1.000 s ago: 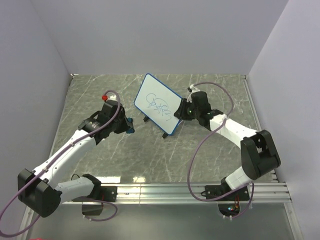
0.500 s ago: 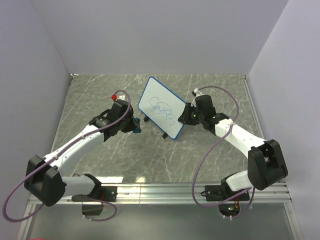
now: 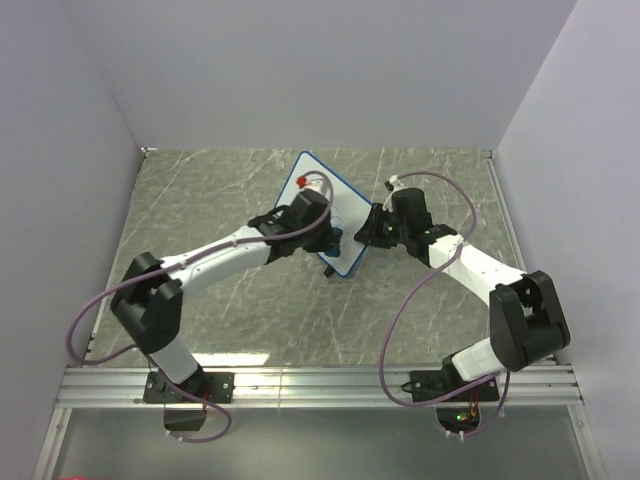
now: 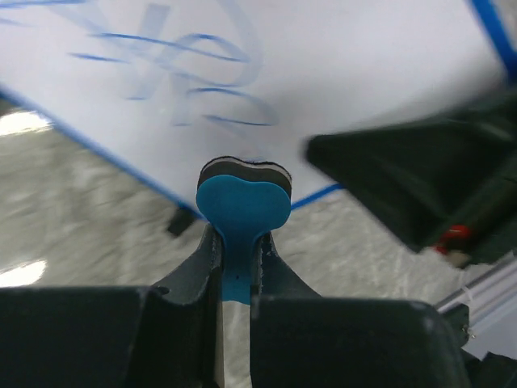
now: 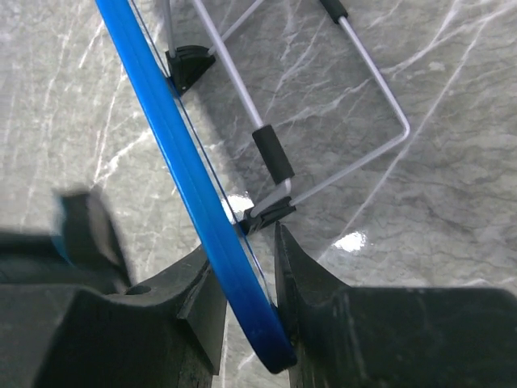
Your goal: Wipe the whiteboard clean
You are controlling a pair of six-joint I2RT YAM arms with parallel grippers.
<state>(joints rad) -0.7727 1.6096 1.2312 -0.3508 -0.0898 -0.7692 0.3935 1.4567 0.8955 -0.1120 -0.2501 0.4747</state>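
Board: the whiteboard (image 3: 347,203) stands tilted on its wire stand (image 5: 272,153) near the middle of the surface (image 3: 190,190), and the blue scribble (image 4: 190,77) is not yet wiped.
Right fingers: your right gripper (image 5: 246,263) has its fingers narrowed onto the board's blue rim at its right edge, steadying it.
Left fingers: your left gripper (image 4: 236,242) is clamped tight on a blue eraser (image 4: 242,202), felt side toward the board, low by the bottom rim. You cannot tell whether it touches.
Risk, pressure: push too hard and the board may fold back on the stand or twist in the right fingers, since only a thin rim is pinched.
Risk, aim: a stroke started this low could slip off the rim and miss the writing.
Risk, arms: the wrists sit close together, so a wide sweep rightward could knock them together.
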